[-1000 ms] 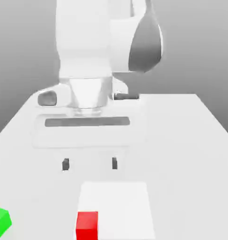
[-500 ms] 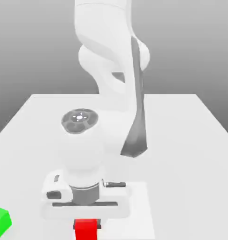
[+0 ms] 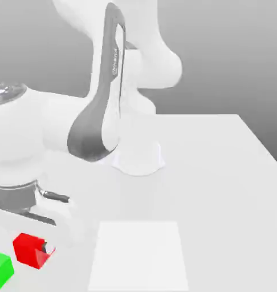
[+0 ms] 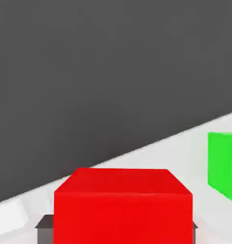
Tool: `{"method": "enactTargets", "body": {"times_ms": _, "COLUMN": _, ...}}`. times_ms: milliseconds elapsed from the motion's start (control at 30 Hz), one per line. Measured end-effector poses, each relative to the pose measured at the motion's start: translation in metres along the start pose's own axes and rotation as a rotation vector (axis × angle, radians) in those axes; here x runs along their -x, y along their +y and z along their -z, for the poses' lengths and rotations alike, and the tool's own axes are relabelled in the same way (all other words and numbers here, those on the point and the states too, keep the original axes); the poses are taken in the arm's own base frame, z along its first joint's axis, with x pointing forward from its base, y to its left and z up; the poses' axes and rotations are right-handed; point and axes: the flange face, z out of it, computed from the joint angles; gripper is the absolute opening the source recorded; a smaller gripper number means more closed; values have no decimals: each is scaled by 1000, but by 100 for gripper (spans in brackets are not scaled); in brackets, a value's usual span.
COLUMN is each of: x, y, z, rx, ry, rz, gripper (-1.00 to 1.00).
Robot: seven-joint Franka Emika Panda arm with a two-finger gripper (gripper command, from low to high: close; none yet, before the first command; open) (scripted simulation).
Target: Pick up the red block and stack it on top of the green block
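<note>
clamped between my two dark fingertips (image 3: 48,248) sits the small bright red cube with plain matte faces (image 3: 30,249), so my jaws are closed on its sides and not on each other. in the exterior view my gripper (image 3: 32,248) hangs low at that view's left, under my bulky white wrist, with the red cube tilted and lifted off the white table (image 3: 220,171), one corner pointing down.

from the hand view the red cube (image 4: 122,205) sits close, its top face and front face both plain, with a dark finger pad (image 4: 44,228) showing at each lower side of it.

the small bright green cube with plain matte faces (image 3: 1,268) rests on the table at the exterior view's lower left edge, partly cut off by the frame. the red cube is just beside it and a little higher, towards that view's right; i cannot tell whether the two touch. in the hand view the green cube (image 4: 224,162) stands apart from the red one, on the pale table surface.

a flat white square patch (image 3: 139,255) lies on the table towards the exterior view's right of the red cube, bare.

my white arm (image 3: 115,57) with its dark grey side panel arches over the table behind.
</note>
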Motion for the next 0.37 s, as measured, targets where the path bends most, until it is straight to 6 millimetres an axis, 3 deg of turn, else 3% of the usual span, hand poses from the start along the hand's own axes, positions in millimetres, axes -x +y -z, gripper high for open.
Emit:
{"method": "enactTargets", "body": {"times_ms": 33, "x": -16, "y": 8, "z": -7, "rx": -1, "ry": 0, "rz": -52, "gripper": -100}}
{"method": "enactTargets", "body": {"times_ms": 100, "x": -29, "y": 14, "z": -32, "rx": -1, "ry": 1, "rz": -90, "gripper": -100}}
{"method": "enactTargets", "body": {"times_ms": 133, "x": -31, "y": 15, "z": -46, "rx": -1, "ry": 1, "rz": -97, "gripper": 100}}
{"method": "enactTargets", "body": {"times_ms": 367, "x": -32, "y": 16, "z": -49, "rx": 0, "ry": 2, "rz": -102, "gripper": 100}}
